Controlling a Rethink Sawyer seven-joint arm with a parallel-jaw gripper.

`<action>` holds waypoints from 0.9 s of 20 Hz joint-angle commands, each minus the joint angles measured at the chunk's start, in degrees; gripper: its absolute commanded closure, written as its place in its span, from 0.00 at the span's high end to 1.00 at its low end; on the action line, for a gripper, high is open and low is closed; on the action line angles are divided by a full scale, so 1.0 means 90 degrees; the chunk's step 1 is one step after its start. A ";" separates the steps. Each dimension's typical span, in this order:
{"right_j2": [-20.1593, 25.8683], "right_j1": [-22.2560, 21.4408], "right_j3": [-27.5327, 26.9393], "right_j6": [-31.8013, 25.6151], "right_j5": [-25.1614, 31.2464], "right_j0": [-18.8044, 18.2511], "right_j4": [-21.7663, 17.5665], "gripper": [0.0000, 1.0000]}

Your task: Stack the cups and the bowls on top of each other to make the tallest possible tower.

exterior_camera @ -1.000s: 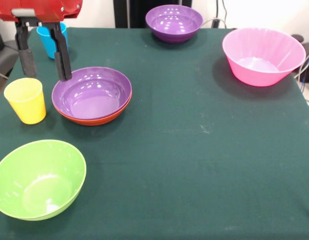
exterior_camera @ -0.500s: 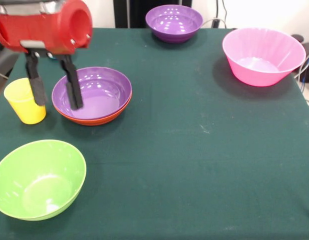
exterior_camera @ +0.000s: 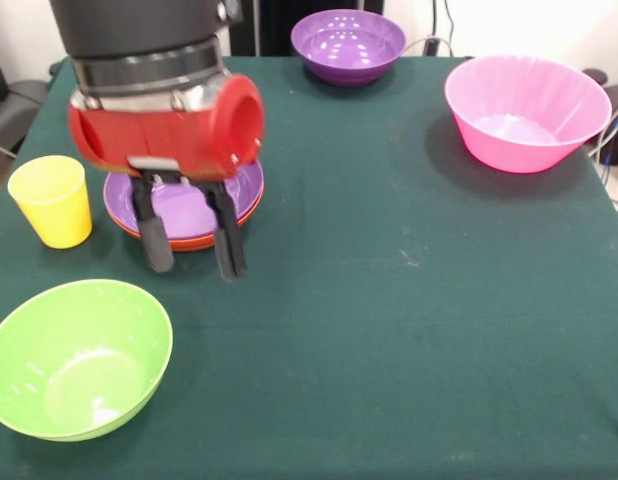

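Bright, even light from overhead. Specular dots on the far purple bowl (exterior_camera: 348,45); soft sheen inside the pink bowl (exterior_camera: 527,110) and green bowl (exterior_camera: 77,358). Shadows are short and soft, falling left of the pink bowl and under the gripper (exterior_camera: 192,246). Green cloth (exterior_camera: 409,300) is matte, no glare. Focus sharp across the table; no visible motion blur; no obvious edge distortion.

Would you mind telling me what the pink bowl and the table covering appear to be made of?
The pink bowl looks like glossy moulded plastic: bright highlights show on its smooth wall and it seems slightly translucent. The table covering looks like dark green matte cloth, perhaps felt: no shine, with faint lint specks.
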 commanded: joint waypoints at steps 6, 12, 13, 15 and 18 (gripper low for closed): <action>0.0132 0.1133 -0.1099 -0.1264 0.0453 0.0206 -0.0344 1.00; 0.0313 0.1528 -0.1591 -0.1681 0.0524 0.0188 -0.0338 1.00; 0.0329 0.1564 -0.1612 -0.1718 0.0500 0.0180 -0.0332 1.00; 0.0328 0.1600 -0.1618 -0.1726 0.0442 0.0174 -0.0332 1.00; 0.0325 0.1667 -0.1712 -0.1722 0.0448 0.0194 -0.0332 1.00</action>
